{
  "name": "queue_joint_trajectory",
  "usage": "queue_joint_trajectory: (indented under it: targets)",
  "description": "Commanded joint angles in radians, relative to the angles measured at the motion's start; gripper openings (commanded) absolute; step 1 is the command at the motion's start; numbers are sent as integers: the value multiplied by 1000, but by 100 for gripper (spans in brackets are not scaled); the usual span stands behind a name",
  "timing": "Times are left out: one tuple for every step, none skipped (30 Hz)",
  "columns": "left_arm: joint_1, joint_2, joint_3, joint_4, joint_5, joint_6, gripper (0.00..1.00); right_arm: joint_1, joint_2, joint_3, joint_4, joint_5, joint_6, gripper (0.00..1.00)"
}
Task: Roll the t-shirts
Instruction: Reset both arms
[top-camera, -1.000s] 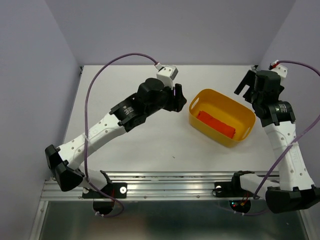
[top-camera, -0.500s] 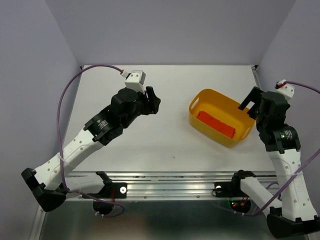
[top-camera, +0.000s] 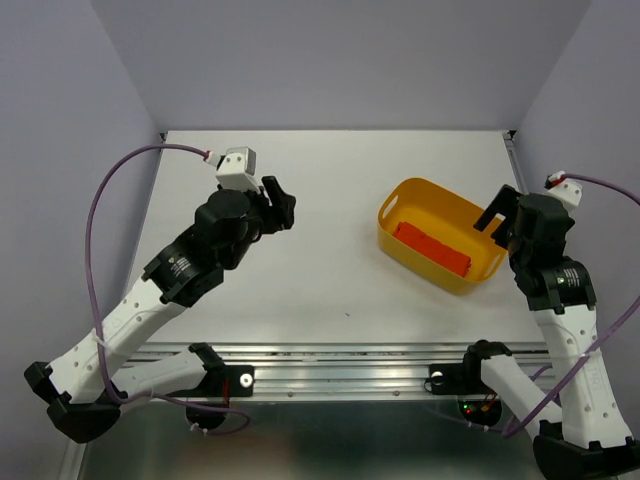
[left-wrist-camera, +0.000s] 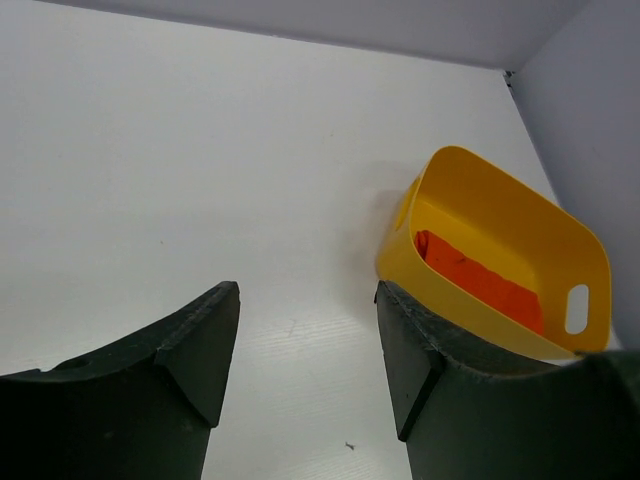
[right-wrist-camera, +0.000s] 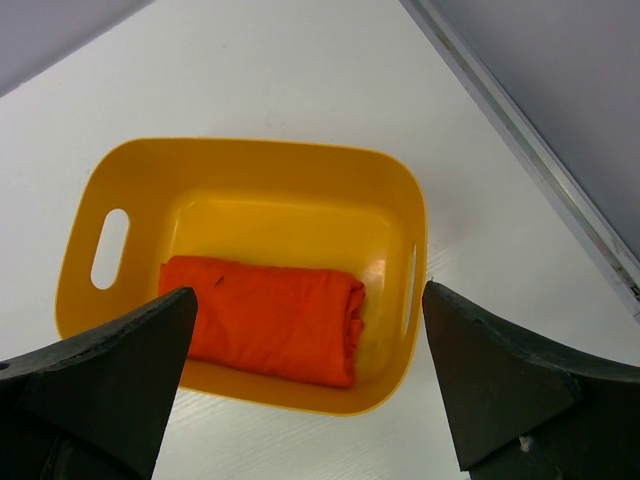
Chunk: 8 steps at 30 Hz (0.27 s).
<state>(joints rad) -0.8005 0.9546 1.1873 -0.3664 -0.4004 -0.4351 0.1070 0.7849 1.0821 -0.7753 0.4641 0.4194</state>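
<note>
The t-shirt (top-camera: 432, 249) is a bright orange-red roll lying on the floor of the yellow tub (top-camera: 450, 281), right of the table's middle. My right gripper (top-camera: 495, 228) hovers at the tub's right end, open and holding nothing. In the right wrist view the rolled t-shirt (right-wrist-camera: 265, 318) lies between the wide-spread fingers of that gripper (right-wrist-camera: 309, 292), well below them, inside the tub (right-wrist-camera: 250, 145). My left gripper (top-camera: 281, 203) is open and holds nothing, above bare table left of the tub. The left wrist view has the gripper (left-wrist-camera: 308, 295) aimed at the table, with tub (left-wrist-camera: 500, 200) and t-shirt (left-wrist-camera: 480, 285) to its right.
Lilac walls close in the white table at the back and both sides. An aluminium rail (top-camera: 340, 365) runs along the near edge by the arm bases. A purple cable (top-camera: 110, 200) loops off the left arm. A small dark speck (top-camera: 347, 314) lies on the table.
My left arm has drawn back to the left, away from the tub. My right arm has come from the back right corner toward the tub's right end. The t-shirt has not moved.
</note>
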Motion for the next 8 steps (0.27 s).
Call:
queue_joint_trajectory:
  targets:
    - [6,-17,-9,6,-55,-16,71,8,-19,-2,30,7,7,100]
    - [6,-22,-11,-3,-69,-27,75,8,-24,-7,30,7,7,100]
    - [6,-24,-14,-6,-74,-33,79,8,-27,-7,30,11,7,100]
    - [7,-36,-26,-8,-81,-37,80,8,-29,-5,30,13,9,100]
    - [7,-42,-32,-3,-83,-37,80,8,-32,-5,30,16,12,100]
    - [7,-48,-37,1,-83,-37,80,8,-36,-7,33,24,10,100]
    - [7,-59,-41,3,-83,-39,83,8,-39,-7,34,31,12,100]
    - [7,-63,-46,7,-87,-40,84,8,-41,-7,34,37,15,100]
